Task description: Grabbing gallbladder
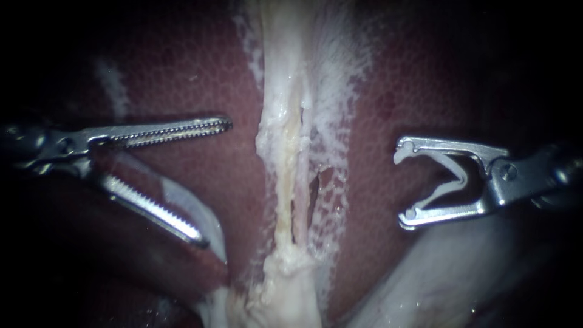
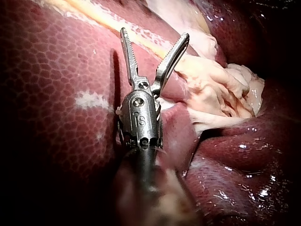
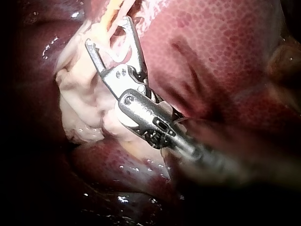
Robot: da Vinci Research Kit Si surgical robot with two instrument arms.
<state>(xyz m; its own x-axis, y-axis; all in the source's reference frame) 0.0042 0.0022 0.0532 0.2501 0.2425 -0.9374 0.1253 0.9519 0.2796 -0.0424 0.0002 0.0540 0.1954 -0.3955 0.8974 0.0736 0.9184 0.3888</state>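
Left instrument [image 1: 215, 182], a slim steel shaft with two toothed jaws, comes in at mid-left. Its jaws are spread wide and hold nothing. The lower jaw crosses a pale glossy fold [image 1: 203, 212] at lower left; whether they touch cannot be told.

Right instrument [image 1: 402, 185], steel with hooked jaw tips, comes in at mid-right. Its jaws gape, with no tissue between them.

The pale whitish gallbladder sits at upper centre, above and between both sets of jaws and clear of each. A white stringy band [image 1: 282, 140] runs up the centre over the dark red mottled liver [image 1: 182, 79].
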